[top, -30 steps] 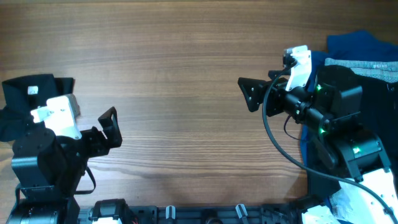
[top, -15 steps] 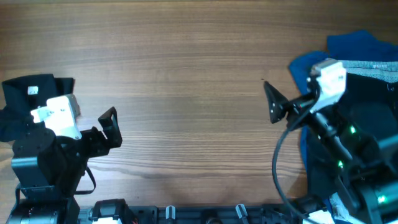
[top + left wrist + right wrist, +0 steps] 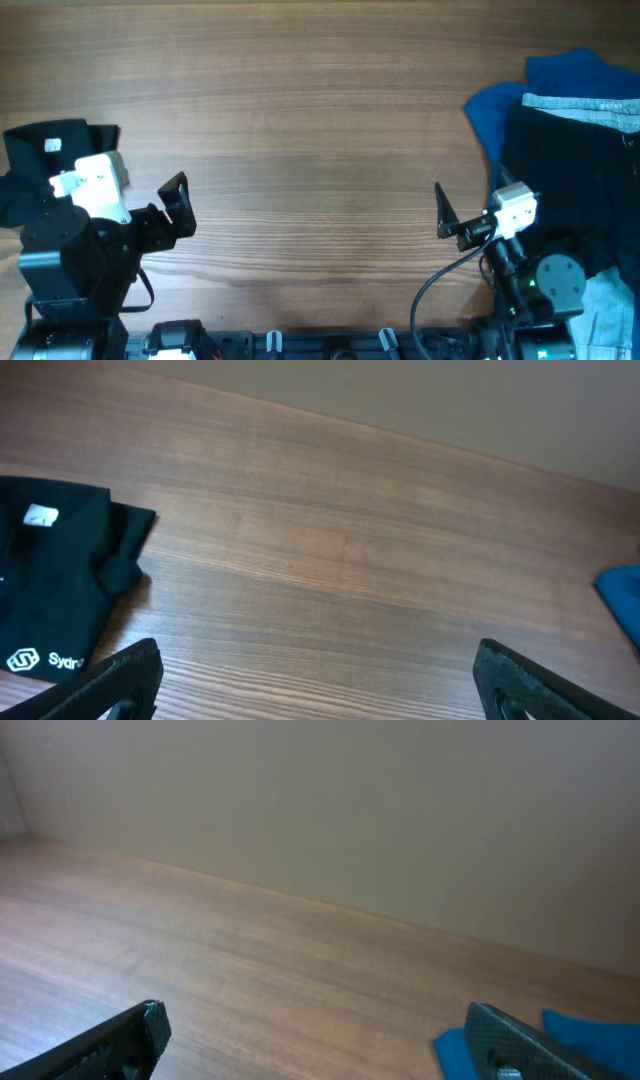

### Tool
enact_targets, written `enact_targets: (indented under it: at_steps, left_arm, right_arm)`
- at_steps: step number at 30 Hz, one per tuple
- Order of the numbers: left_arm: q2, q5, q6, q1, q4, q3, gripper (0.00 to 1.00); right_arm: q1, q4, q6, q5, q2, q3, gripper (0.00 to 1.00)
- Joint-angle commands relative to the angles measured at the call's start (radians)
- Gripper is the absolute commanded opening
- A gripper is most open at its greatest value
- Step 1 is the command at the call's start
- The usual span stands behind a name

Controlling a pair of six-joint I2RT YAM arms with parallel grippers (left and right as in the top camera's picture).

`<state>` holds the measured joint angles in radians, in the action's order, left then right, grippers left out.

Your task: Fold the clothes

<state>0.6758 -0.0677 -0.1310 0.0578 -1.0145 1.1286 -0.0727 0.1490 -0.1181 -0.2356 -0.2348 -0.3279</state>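
The black collared shirt (image 3: pixel 40 150) lies folded at the table's far left, its white neck label (image 3: pixel 52 145) facing up. In the left wrist view the shirt (image 3: pixel 55 580) shows its white label, round logo and lettering at the lower left. My left gripper (image 3: pixel 176 206) is open and empty, to the right of the shirt and apart from it; its fingers (image 3: pixel 320 690) frame bare wood. My right gripper (image 3: pixel 446 214) is open and empty near the front right; one finger hovers over bare wood, the other over the edge of the clothes at the right.
A bright blue garment (image 3: pixel 560 80) lies at the back right, and also shows in the right wrist view (image 3: pixel 600 1040). A black garment lies on it, with a light blue denim one showing from under the black one. The wooden table (image 3: pixel 320 120) spans the middle.
My right arm has drawn back from beside the pile at the right towards the front edge, uncovering the black garment. The left arm and the shirt have not moved.
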Motion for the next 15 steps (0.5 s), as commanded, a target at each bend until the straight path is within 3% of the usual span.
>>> enact_targets:
  at_steps: [1, 5, 11, 15]
  left_arm:
    - [-0.002, 0.014, 0.023, -0.007, 0.003, -0.002, 1.00]
    - [-0.002, 0.014, 0.023, -0.007, 0.003, -0.002, 1.00]
    - [-0.002, 0.014, 0.023, -0.007, 0.003, -0.002, 1.00]
    - [-0.002, 0.014, 0.023, -0.007, 0.003, -0.002, 1.00]
  right_arm:
    - [0.005, -0.014, -0.013, -0.023, 0.120, 0.070, 1.00]
    - [0.005, -0.027, -0.014, 0.007, 0.232, 0.139, 1.00]
    - [0.005, -0.050, -0.013, 0.010, 0.232, 0.229, 1.00]
    - [0.005, -0.166, -0.012, 0.010, 0.232, 0.321, 1.00]
